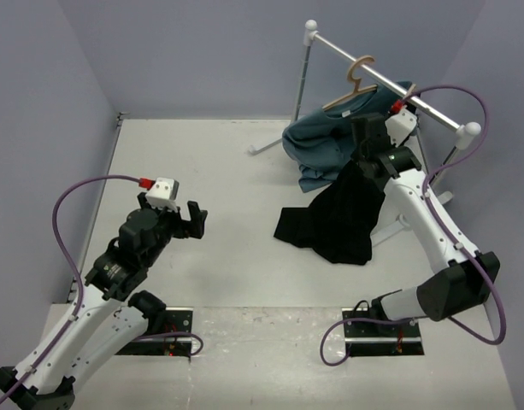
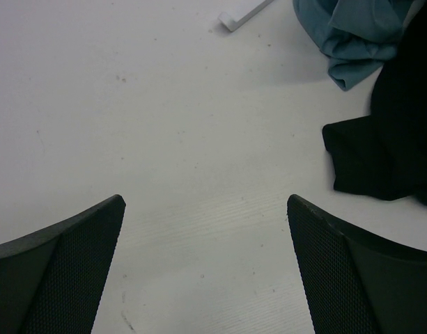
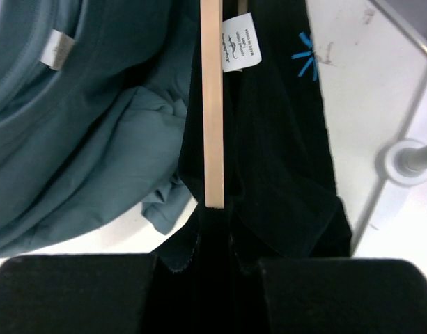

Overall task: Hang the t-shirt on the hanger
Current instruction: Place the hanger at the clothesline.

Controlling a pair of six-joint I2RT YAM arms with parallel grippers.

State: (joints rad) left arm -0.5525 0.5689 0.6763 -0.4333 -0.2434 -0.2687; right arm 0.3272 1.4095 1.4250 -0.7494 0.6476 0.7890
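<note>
While around t-shirt, right tool tight.

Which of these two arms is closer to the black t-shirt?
Right. The right end effector grips the t-shirt, lifting its top; the left end effector hovers open over the table, well left of it.

Black t-shirt beneath right tool

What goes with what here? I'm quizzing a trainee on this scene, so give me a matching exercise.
Things:
1 left gripper
2 right gripper
3 black t-shirt
4 teal-blue shirt

States:
a bunched beneath the rack rail
b shut on cloth
c open above the table
d dangling, lower end lying flat

Pairs: 1-c, 2-b, 3-d, 4-a
</note>
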